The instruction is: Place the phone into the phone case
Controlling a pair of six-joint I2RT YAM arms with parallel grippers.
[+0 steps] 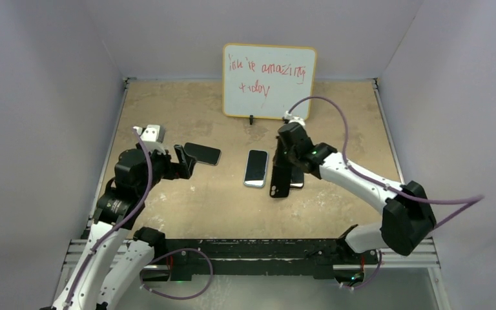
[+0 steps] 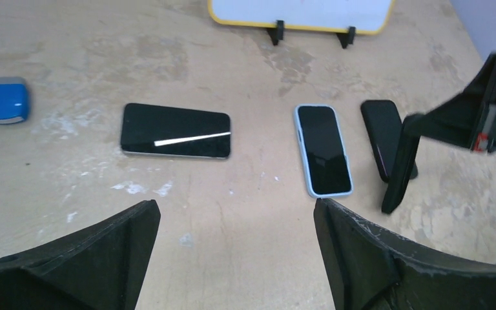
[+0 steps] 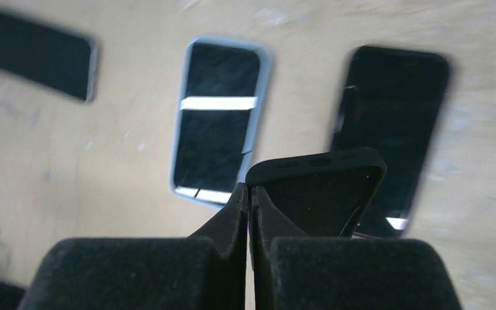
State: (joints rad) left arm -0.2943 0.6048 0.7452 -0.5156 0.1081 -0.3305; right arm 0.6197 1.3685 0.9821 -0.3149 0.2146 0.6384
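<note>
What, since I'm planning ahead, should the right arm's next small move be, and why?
Probably lay the black case down clear of the phone and release it: the right gripper is shut on its wall, so it cannot take the phone beside it.

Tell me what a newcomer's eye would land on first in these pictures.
First, the right pincer, shut on the wall of an empty black case and holding it upright near the table's middle. Just to its left lies a light blue phone case with a dark glossy screen filling it, and at the back stands a whiteboard with red handwriting.
</note>
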